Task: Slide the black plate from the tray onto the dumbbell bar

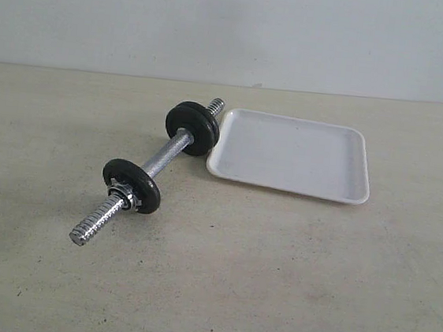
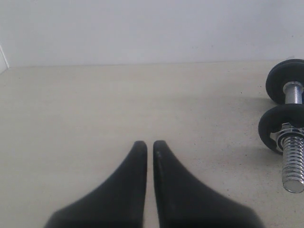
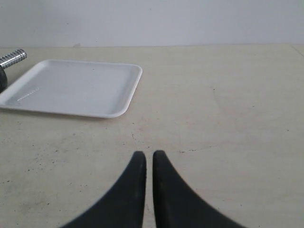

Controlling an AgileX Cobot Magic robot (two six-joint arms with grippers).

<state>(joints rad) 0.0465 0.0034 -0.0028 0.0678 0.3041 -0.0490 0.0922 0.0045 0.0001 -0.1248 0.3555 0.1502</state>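
The dumbbell bar (image 1: 167, 154) lies slanted on the table, left of the tray (image 1: 290, 153). One black disc (image 1: 132, 185) stands on the bar behind a chrome nut (image 1: 123, 197). A thicker black stack (image 1: 193, 127) stands at the far end, next to the tray's corner. Which disc is the black plate I cannot tell. The tray holds nothing. Neither gripper shows in the exterior view. My left gripper (image 2: 149, 142) is shut and empty, with the bar's threaded end (image 2: 293, 164) well off to its side. My right gripper (image 3: 149, 153) is shut and empty, short of the tray (image 3: 76, 88).
A beige, speckled tabletop (image 1: 273, 282) carries everything, and a plain white wall (image 1: 236, 25) rises behind its far edge. The bar's far threaded tip (image 3: 13, 58) pokes out beside the tray.
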